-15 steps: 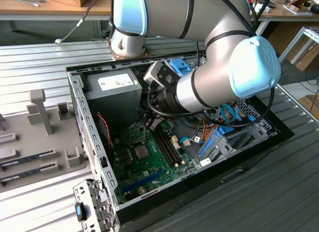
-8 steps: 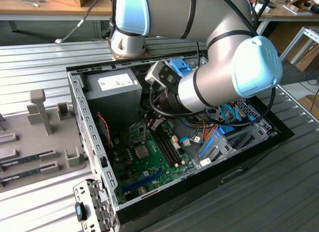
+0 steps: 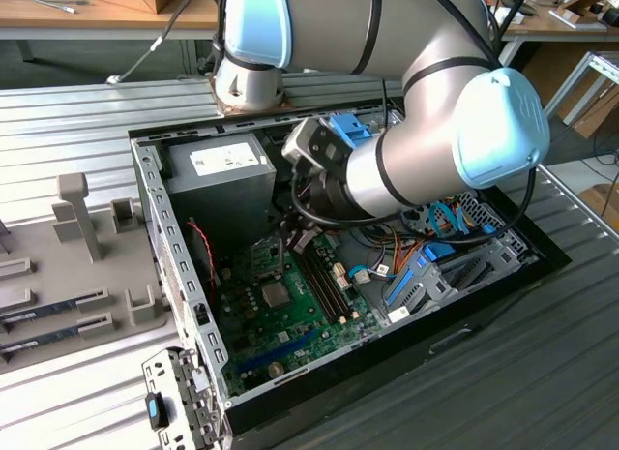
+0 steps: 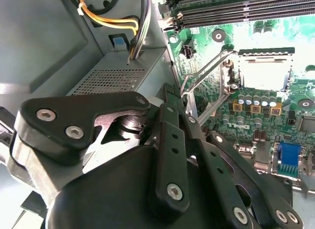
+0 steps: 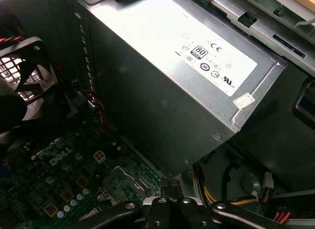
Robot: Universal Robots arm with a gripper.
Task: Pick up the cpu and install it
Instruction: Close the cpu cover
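The cpu (image 3: 276,295) looks like a small silvery-grey square lying flat in its socket on the green board (image 3: 253,319). In the second wrist view the cpu (image 4: 265,72) is a bright square inside the socket frame, and the wire lever (image 4: 206,74) stands raised beside it. My gripper (image 3: 297,237) hangs inside the open case between the power-supply box and the socket. The fingertips are together in both wrist views, the gripper (image 4: 172,91) (image 5: 170,187) shut with nothing visible between them. The lever's free end is close to the fingertips; contact cannot be judged.
The grey power-supply box (image 3: 218,165) (image 5: 187,66) is close to the left of the gripper in the exterior view. Long memory slots (image 3: 324,281) (image 4: 236,10) run beside the socket. A black fan (image 5: 24,66) and loose cables (image 4: 113,19) crowd the case. A grey parts tray (image 3: 58,276) lies at the exterior view's left.
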